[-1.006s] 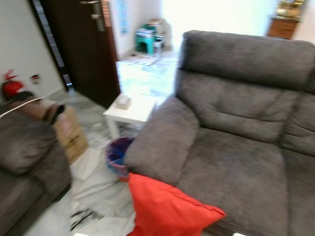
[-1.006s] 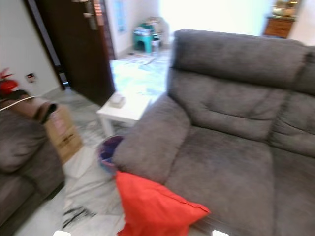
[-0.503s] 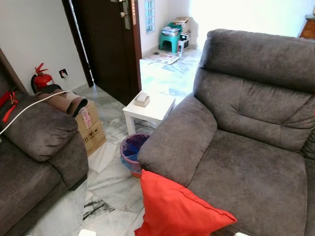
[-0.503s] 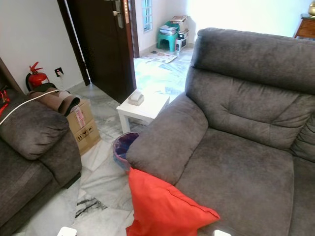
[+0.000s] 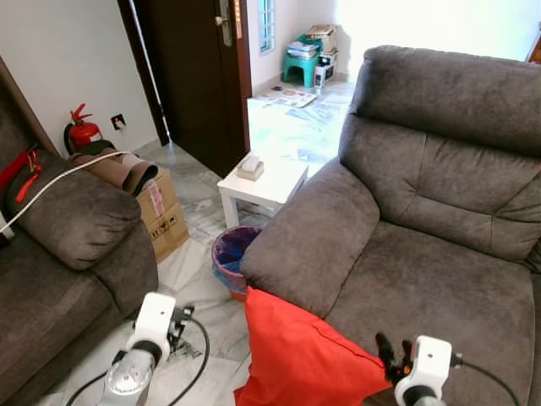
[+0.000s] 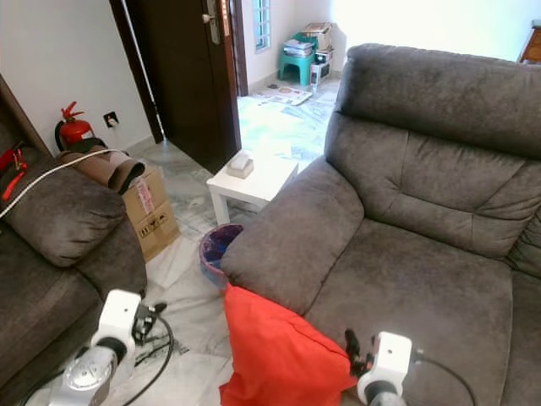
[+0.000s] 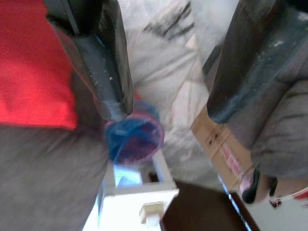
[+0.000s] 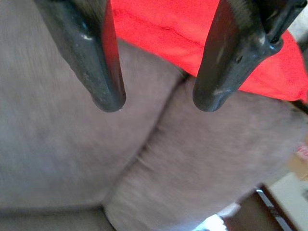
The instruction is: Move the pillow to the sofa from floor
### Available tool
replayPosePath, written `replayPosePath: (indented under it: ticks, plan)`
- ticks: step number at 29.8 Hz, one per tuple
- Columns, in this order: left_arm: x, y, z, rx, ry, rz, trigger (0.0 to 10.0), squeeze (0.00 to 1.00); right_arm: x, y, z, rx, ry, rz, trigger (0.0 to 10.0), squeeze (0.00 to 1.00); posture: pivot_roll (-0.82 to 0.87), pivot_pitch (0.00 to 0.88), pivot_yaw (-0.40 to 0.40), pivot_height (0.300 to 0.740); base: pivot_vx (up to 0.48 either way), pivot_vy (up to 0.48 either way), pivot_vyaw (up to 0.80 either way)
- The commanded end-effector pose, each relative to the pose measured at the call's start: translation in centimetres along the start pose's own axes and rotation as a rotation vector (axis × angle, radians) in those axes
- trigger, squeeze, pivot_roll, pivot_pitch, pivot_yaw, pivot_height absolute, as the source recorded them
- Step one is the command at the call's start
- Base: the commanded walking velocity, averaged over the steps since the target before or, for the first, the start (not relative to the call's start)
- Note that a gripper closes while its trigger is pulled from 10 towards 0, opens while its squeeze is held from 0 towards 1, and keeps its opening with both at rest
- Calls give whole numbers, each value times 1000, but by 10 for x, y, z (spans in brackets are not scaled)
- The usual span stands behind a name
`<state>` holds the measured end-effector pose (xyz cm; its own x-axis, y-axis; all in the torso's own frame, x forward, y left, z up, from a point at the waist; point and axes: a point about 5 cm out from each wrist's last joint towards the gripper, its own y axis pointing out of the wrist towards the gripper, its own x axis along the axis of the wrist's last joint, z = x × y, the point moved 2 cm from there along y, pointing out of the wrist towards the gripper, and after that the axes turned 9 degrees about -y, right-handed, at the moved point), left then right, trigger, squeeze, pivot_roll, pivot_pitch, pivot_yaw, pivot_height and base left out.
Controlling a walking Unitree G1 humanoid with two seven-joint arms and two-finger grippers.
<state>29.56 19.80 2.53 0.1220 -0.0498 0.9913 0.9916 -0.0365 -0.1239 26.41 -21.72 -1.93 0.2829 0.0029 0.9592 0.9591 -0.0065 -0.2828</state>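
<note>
We see a bright red pillow [image 5: 300, 355] against a dark grey sofa [image 5: 423, 220], and a second dark grey couch [image 5: 59, 245] with a white cable [image 5: 59, 176] across its arm. Our floor [image 5: 199, 296] is white marble with grey and black veining. The side table [image 5: 262, 184] is white, the bin [image 5: 232, 258] beside it holds a blue-purple liner, and the cardboard box [image 5: 165, 220] is brown with red print. The door [image 5: 199, 76] is dark brown, the fire extinguisher [image 5: 82, 131] red, the stool [image 5: 303, 63] teal. Our arms are silver with white wrist housings and black fingers [image 7: 101, 72].
</note>
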Motion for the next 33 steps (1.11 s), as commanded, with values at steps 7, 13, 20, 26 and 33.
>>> replayPosePath:
  ticks: [7, 13, 20, 26, 33]
  plan:
    - [7, -16, -8, -18, -14, -50, 10000, 0, 26, 0, -4, -14, 14, -156, 10000, 0, -36, 38, 41, 740, 0, 0, 0]
    - [20, -14, -14, -34, -20, -71, 10000, 0, 23, 0, 2, 13, -22, -139, 10000, 0, -31, 29, 38, 740, 0, 0, 0]
    - [23, -13, -14, -43, -19, -45, 10000, 0, 24, 5, 3, 16, -20, -101, 10000, 0, -42, 0, 45, 740, 0, 0, 0]
    - [20, -12, -16, -61, -24, -31, 10000, 0, 24, 2, 5, 26, -32, -119, 10000, 0, -47, 0, 50, 720, 0, 0, 0]
    - [21, -9, -17, -70, -28, -24, 10000, 0, 24, 2, 4, 17, -27, -112, 10000, 0, -47, 0, 52, 720, 0, 0, 0]
